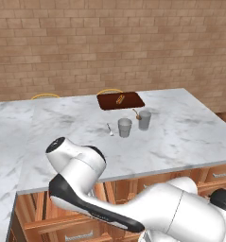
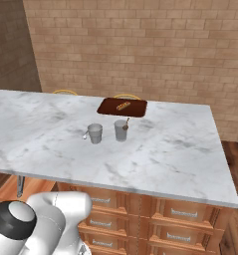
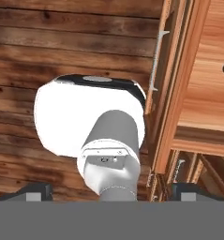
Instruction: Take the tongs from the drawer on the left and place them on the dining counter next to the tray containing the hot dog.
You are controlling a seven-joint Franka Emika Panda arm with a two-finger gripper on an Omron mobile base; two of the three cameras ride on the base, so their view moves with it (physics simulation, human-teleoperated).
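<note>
Reaching above the open drawer of the dining counter (image 1: 180, 137), the arm's end effector (image 3: 108, 197) gapes wide, holding nothing.

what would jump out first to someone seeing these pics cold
The big white marble dining counter fills the middle of both base views, with a dark-brown tray holding a small hot dog near its far edge. Two grey cups stand just in front of the tray, against a brick wall.
</note>
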